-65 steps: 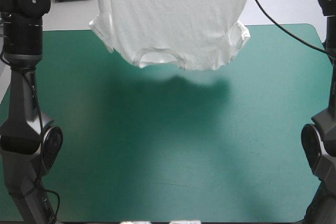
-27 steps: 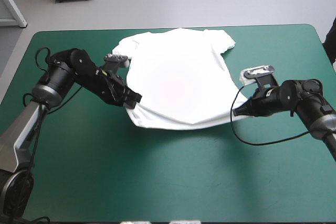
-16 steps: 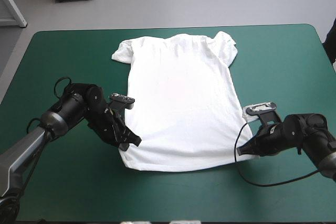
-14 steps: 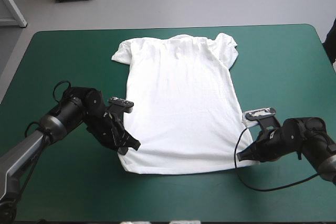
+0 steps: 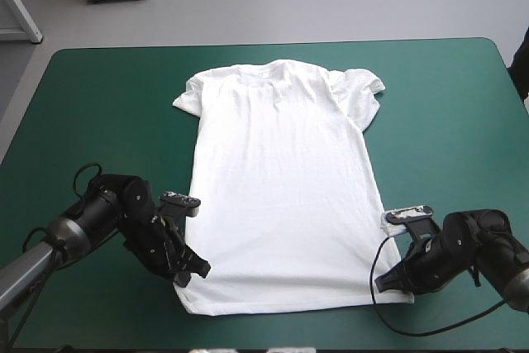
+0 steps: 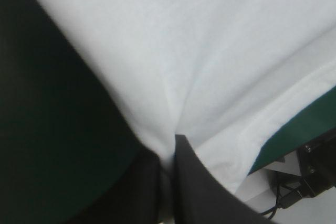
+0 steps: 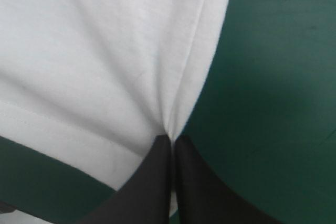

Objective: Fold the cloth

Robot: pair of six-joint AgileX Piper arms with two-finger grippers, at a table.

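High view: left hand [image 5: 193, 274], right hand [image 5: 382, 283] low, pinching T-shirt [image 5: 281, 179].

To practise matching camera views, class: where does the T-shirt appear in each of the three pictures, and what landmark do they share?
High view: T-shirt spread flat on the teal-green cover, collar toward the far edge, near corners pinched by left gripper and right gripper.
Left wrist view: white field ahead of the gripper, which pinches it.
Right wrist view: the same, at the opposite corner.
Shared landmark: the stitched hem.
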